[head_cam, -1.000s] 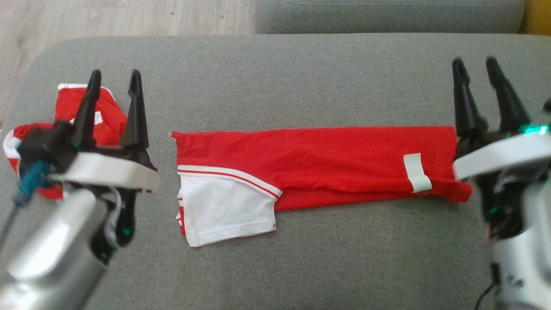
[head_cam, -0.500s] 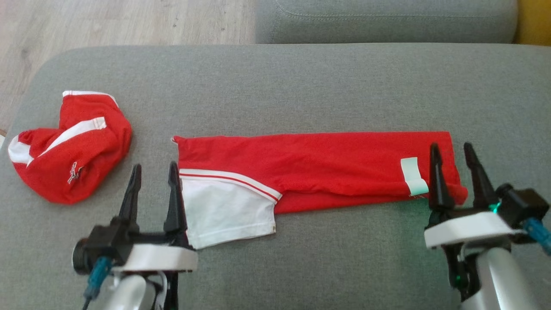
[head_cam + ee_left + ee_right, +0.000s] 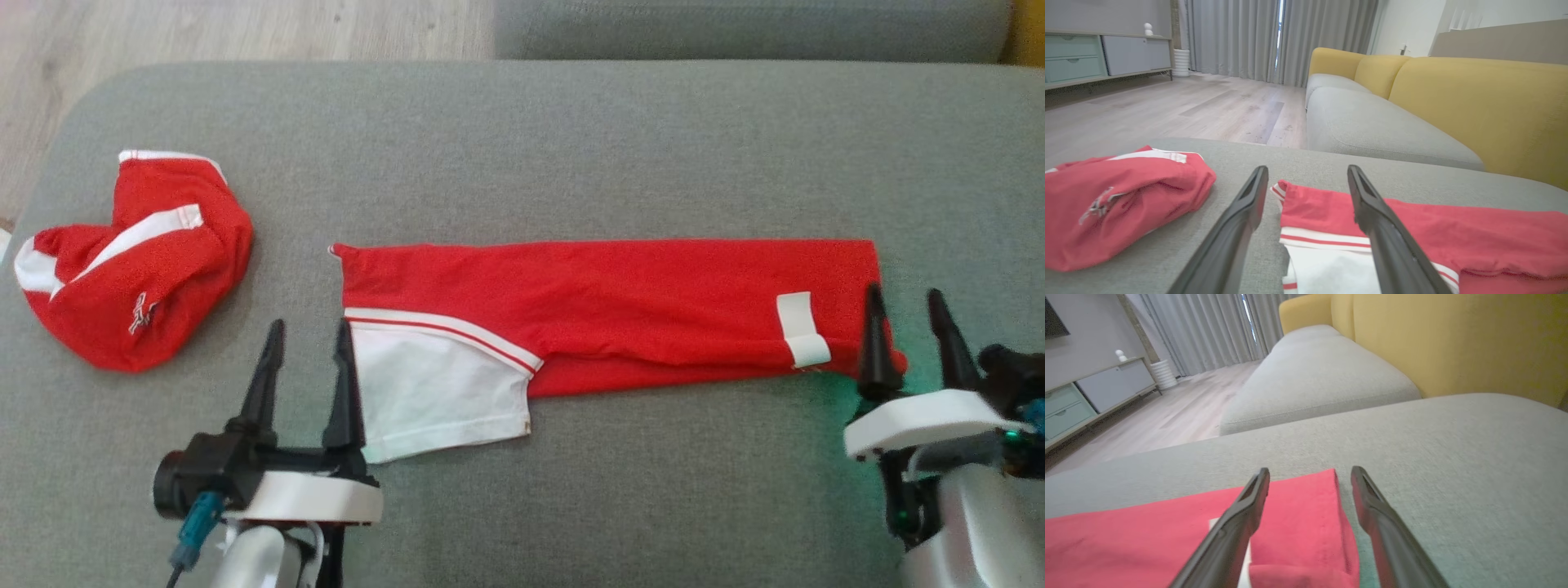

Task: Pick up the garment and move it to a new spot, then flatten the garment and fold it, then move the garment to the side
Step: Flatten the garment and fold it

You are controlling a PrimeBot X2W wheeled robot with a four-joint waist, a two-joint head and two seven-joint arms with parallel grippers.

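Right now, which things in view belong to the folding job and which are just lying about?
Job in hand: red shirt, folded into a long strip; left hand, open, at its white-sleeve end; right hand, open, at the other end.
Lying about: bundled red-and-white garment; yellow sofa back; sideboard.

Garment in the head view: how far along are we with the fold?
Done: the garment lies flat on the cushion, folded lengthwise into a long strip. In hand: the open left hand sits at its white end and the open right hand at the other end, neither gripping. Left: likely a crosswise fold, then moving it aside.
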